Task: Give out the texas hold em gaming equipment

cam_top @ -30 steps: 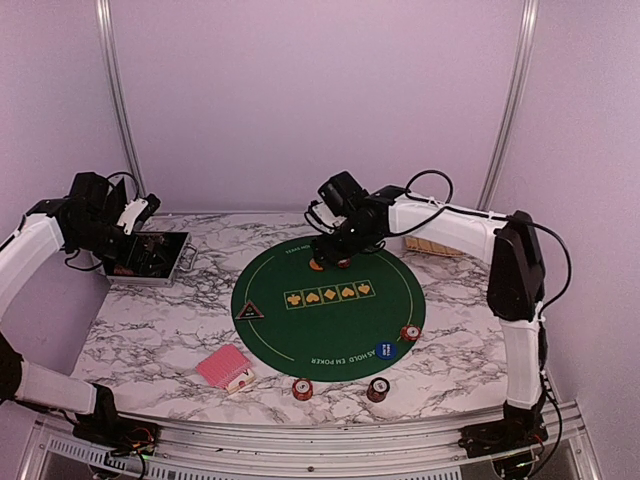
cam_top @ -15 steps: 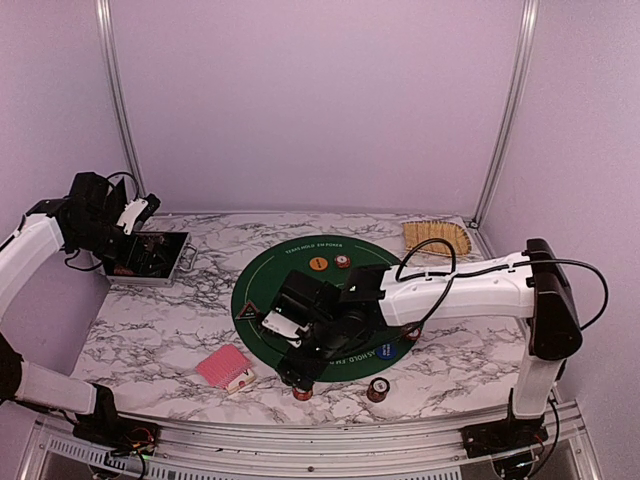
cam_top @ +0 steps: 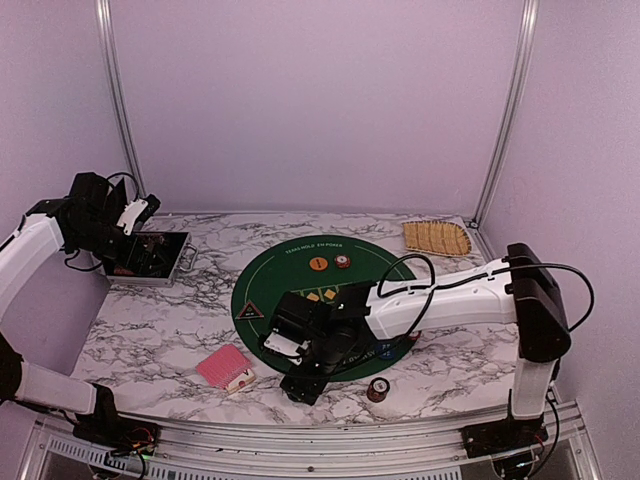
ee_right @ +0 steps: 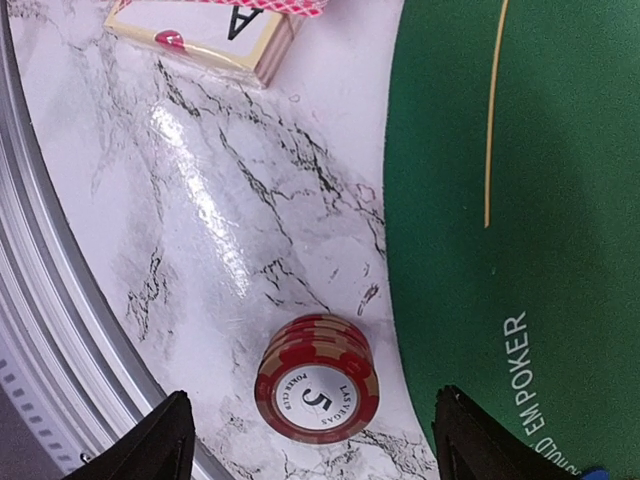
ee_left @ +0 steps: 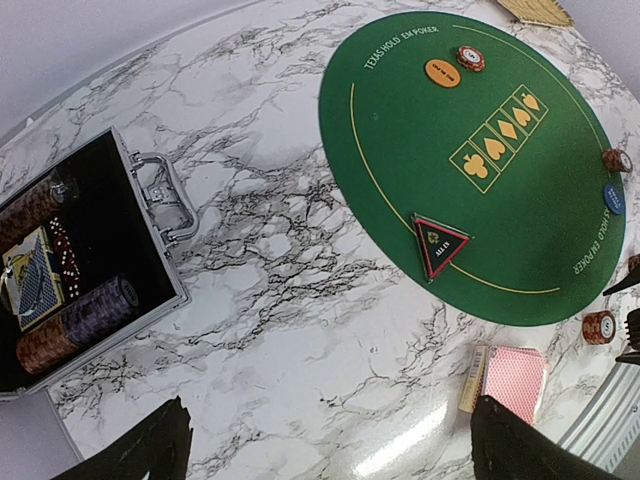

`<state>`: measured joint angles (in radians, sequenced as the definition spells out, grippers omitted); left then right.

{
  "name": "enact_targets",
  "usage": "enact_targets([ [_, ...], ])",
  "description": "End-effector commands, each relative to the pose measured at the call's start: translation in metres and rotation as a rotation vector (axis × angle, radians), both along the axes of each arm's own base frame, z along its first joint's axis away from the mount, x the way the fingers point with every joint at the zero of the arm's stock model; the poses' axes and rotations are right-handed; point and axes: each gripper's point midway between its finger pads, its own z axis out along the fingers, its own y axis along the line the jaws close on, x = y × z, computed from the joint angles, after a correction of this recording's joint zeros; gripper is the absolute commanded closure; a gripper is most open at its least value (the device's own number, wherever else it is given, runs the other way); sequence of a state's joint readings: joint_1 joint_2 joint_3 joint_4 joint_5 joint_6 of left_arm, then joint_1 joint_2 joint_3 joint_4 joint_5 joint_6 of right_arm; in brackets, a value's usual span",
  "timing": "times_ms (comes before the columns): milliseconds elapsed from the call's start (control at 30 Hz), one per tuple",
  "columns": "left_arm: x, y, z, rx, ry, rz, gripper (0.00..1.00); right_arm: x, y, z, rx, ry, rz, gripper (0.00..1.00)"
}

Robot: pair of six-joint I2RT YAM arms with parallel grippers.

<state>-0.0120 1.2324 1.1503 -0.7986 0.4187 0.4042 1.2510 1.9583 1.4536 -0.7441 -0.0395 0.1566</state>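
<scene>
**Overhead and wrist views.** A white marble-patterned surface [cam_top: 150, 330], enclosed by plain lilac walls [cam_top: 320, 100], carries a round green felt mat [cam_top: 390, 275], an open metal case [cam_top: 150, 258] at far left and a red-backed deck of playing cards [cam_top: 225, 367] near the front edge. The left tool [ee_left: 330, 450] hangs wide open near the case, while the right tool [ee_right: 315, 450], jaws spread and gripping nothing, straddles a red-and-cream poker chip stack [ee_right: 317, 389] on the marble just off the mat's rim. In the overhead view the right tool hides that stack, and the case contents are too dark to read.
</scene>
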Motion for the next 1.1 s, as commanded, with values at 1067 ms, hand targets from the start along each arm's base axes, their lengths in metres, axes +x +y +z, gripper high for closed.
enact_targets([
  [1067,-0.003,0.001,0.018,-0.008,-0.021,0.007,0.01,-0.010,-0.003,-0.029,-0.053,0.048,0.050,0.46],
])
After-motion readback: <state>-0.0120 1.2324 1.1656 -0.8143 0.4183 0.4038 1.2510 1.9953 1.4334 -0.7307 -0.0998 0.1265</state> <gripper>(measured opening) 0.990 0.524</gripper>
